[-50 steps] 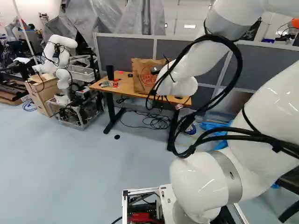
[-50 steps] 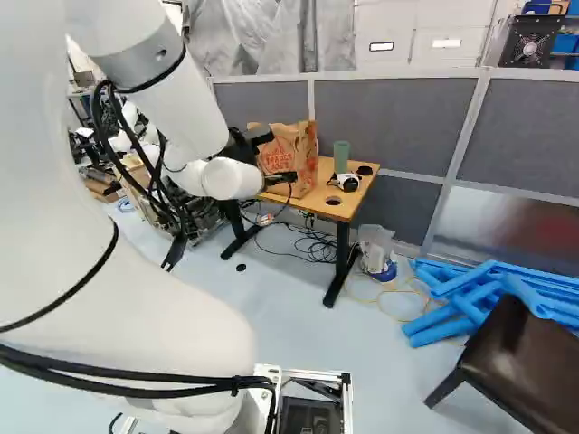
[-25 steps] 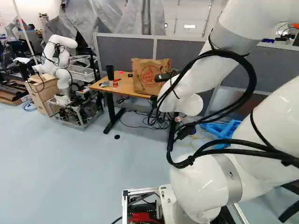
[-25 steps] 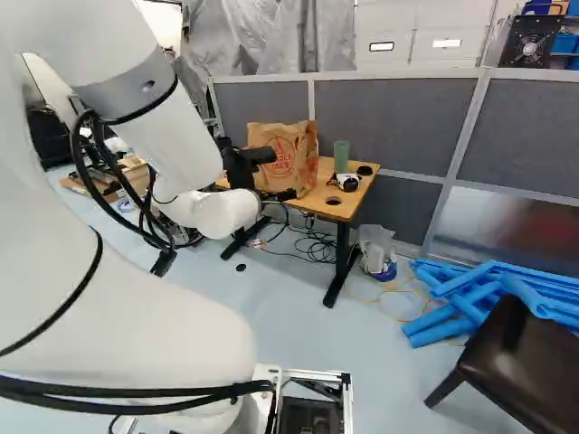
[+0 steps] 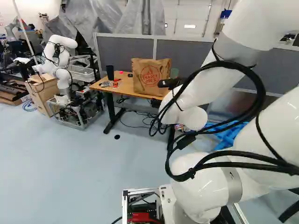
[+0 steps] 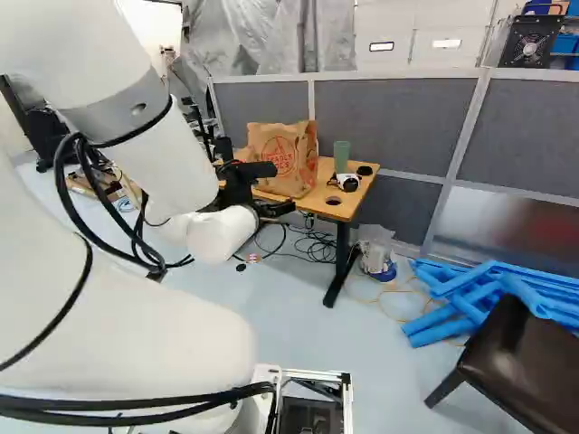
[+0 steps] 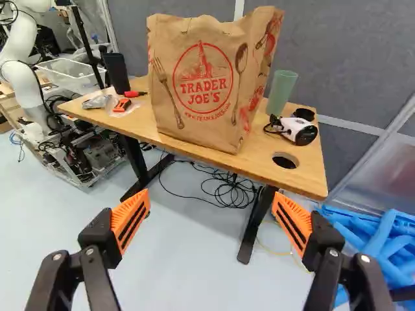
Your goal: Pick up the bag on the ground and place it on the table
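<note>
My gripper (image 6: 242, 183) shows as black parts before the near side of the table in the right base view. Seen from the wrist, the gripper (image 7: 211, 220) is open, its two orange pads wide apart with floor, cables and a table leg showing between them. The brown paper bag (image 7: 204, 87) with red print stands upright on the wooden table (image 7: 188, 148), ahead of the fingers and not touched by them. In the left base view the same bag (image 5: 149, 78) is near the table's middle, and the arm's wrist hides part of the table's right end.
On the table are a black cup (image 7: 117, 72), a green cup (image 7: 281, 92), a white device (image 7: 299, 129) and small tools. Cables (image 7: 224, 188) lie beneath. Another robot (image 5: 60, 60) stands left. Blue tubes (image 6: 488, 289) and a dark seat (image 6: 520, 362) are at the right.
My arm has moved a little, its height barely changed. The bag has stayed in place on the table, and the base has not moved.
</note>
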